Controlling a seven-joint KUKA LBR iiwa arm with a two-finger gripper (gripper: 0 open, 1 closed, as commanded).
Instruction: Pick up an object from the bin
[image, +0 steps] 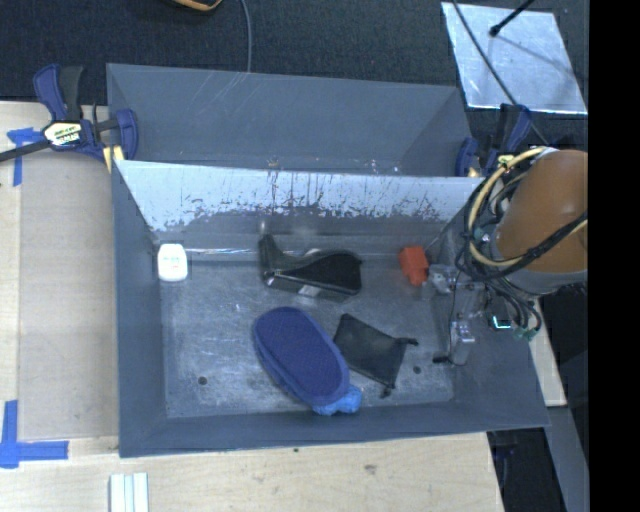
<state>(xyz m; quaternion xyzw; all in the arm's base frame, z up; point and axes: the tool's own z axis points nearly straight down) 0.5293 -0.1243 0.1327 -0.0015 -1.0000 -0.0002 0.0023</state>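
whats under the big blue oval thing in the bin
A lighter blue bit pokes out from under the dark blue oval pad at its lower right end. The black flat piece lies beside it, maybe touching. Whatever else is below is covered.

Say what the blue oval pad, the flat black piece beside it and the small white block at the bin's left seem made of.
Blue oval pad: likely fabric or foam, matte, softly rounded with a fuzzy edge. Flat black piece: perhaps thin rubber or plastic sheet, matte, with an uneven outline; I am unsure. Small white block: probably hard plastic, smooth, with rounded corners.
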